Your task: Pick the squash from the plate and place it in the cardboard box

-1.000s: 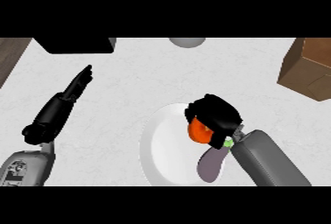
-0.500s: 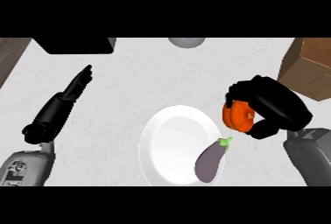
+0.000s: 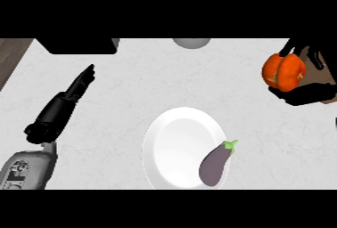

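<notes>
An orange squash (image 3: 284,71) hangs in the air at the far right, held by my right hand (image 3: 305,93), whose black fingers and thumb curl round it. Behind that hand only a brown sliver of the cardboard box (image 3: 324,75) shows at the right edge. The white plate (image 3: 178,147) lies at the lower middle, well to the left of the squash. On its right rim rests a purple eggplant (image 3: 215,164). My left hand (image 3: 74,91) stays open at the left, fingers pointing up the counter.
A dark block (image 3: 76,45) sits at the back left corner. A grey round object (image 3: 191,42) stands at the back edge. The counter's left edge shows wood-coloured floor (image 3: 10,53) beyond it.
My right hand has lifted the squash off the plate and carried it up and to the right, toward the box. The eggplant stays on the plate. The left hand has not moved.
</notes>
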`<action>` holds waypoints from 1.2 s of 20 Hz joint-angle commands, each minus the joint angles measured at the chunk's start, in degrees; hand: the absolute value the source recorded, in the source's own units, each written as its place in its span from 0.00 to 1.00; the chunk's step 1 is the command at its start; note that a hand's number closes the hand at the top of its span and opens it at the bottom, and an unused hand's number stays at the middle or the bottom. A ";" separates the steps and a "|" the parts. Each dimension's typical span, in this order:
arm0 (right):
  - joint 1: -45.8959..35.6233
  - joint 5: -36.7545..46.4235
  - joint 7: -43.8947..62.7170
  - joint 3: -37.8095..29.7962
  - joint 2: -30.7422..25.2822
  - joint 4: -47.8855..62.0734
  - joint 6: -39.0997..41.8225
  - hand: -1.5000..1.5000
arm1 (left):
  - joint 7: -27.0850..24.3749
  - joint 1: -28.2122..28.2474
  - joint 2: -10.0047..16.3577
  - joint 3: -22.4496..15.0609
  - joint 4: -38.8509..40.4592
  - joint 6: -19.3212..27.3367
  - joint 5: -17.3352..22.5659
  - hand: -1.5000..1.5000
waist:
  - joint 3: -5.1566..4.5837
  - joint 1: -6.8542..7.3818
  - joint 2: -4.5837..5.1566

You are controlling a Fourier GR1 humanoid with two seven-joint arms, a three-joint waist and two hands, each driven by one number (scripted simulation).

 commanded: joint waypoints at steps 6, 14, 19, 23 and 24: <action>-10.21 -0.40 0.24 -9.30 -4.66 21.07 -4.74 1.00 | -1.84 -0.18 -0.61 -0.01 0.89 -0.47 -1.45 0.50 | 0.03 0.84 0.27; -17.15 7.85 -10.58 -6.58 -18.09 46.22 -2.47 1.00 | -1.46 0.17 -1.55 -1.03 -0.54 -0.40 -1.85 0.50 | 0.07 2.67 1.02; -22.14 11.03 -14.72 -3.73 -21.98 58.52 2.75 1.00 | -0.30 -1.51 -1.48 -0.90 -1.22 -1.70 -0.77 0.50 | 0.13 3.45 1.25; -20.15 14.63 -22.40 -0.44 -25.07 64.38 3.74 1.00 | 0.55 -1.93 -1.62 -0.61 -1.99 -1.97 -0.25 0.50 | 0.21 3.56 1.36; -22.74 15.67 -20.18 -0.30 -26.05 66.58 4.60 1.00 | -0.32 -3.34 -1.03 -0.17 1.11 -3.13 0.19 0.50 | 0.20 4.16 1.96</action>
